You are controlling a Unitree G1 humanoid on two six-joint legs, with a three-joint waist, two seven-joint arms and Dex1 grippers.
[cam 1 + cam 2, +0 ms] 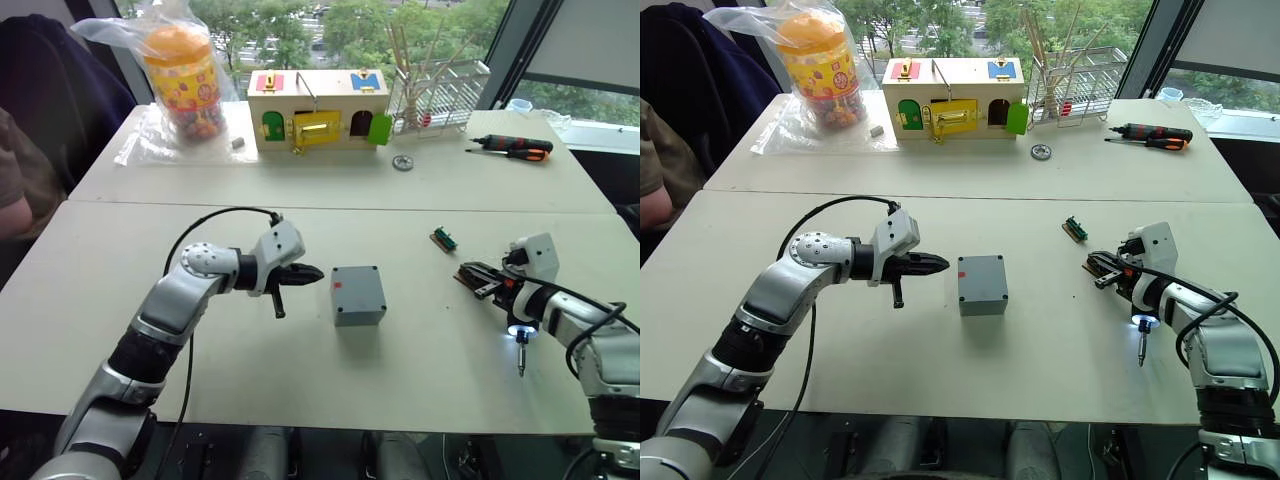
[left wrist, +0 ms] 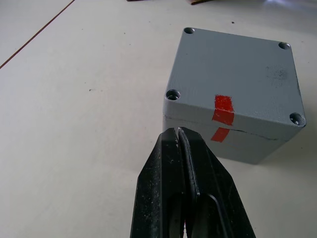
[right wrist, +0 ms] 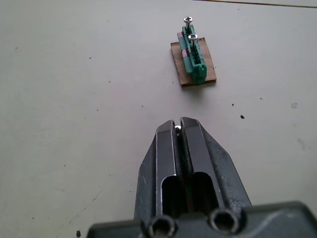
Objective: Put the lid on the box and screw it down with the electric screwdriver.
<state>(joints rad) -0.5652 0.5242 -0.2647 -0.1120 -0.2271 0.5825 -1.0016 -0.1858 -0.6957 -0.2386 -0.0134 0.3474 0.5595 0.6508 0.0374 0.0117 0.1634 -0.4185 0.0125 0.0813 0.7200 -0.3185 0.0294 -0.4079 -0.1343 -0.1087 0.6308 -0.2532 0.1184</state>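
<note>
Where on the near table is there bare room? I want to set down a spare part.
Bare: the stretch between the box and the green holder, and the near edge in front of the box. Tight: between the left gripper and the box, and around the right gripper. The far table's back edge is crowded.

Both arms are shiny silver metal with black rings at the joints. A thin black cable loops up over the left arm. Near each wrist sits a small white block. The left gripper [image 1: 308, 272] has two long black fingers. The right gripper [image 3: 179, 128] has the same black fingers, with two round holes at its base.
</note>
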